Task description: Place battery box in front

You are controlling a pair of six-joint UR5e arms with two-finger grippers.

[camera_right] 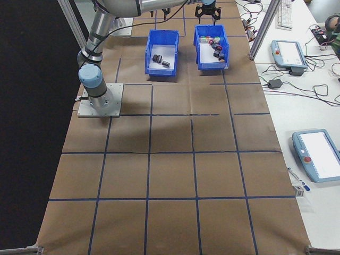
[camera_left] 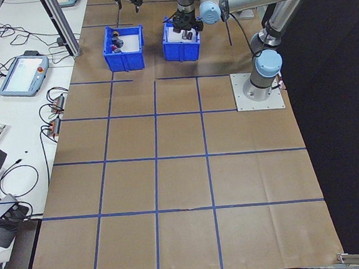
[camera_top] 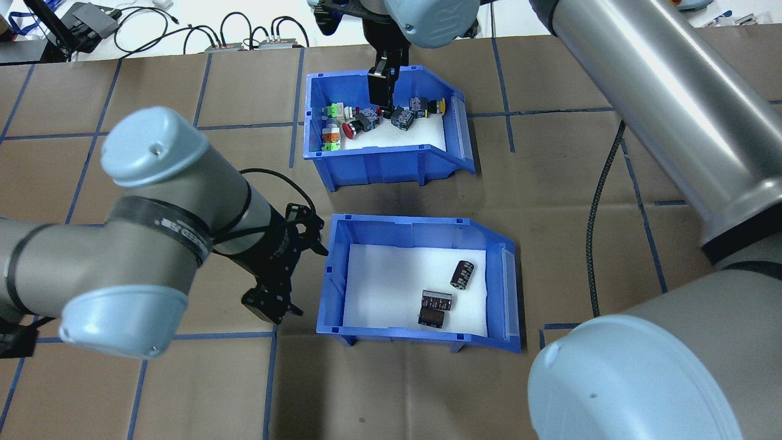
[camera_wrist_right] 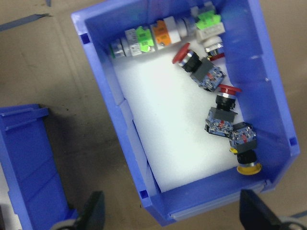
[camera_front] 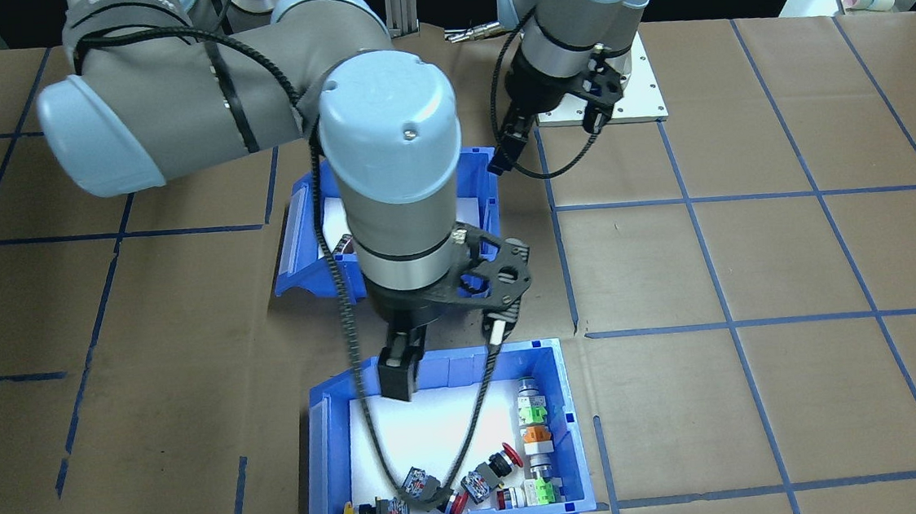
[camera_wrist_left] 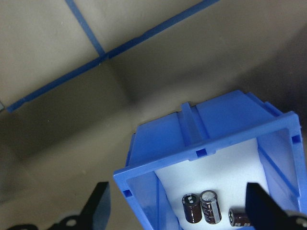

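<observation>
Blue plastic battery box (camera_top: 421, 235) with white foam liner and three dark cylindrical cells (camera_top: 437, 300) resting on the brown papered bench, nearer the robot-side edge. Behind it, like blue bin of coloured push-button switches (camera_top: 391, 162). Left gripper (camera_top: 275, 305) spread apart just outside the battery box's wall; right gripper (camera_front: 399, 380) spread apart above the switch bin.

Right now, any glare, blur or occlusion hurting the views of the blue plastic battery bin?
Overhead exterior: blue plastic battery bin sharp, foam evenly lit. Exterior front-facing: right arm hides most of it. Left wrist-mounted: soft focus, dark shadow on the brown paper table.
</observation>
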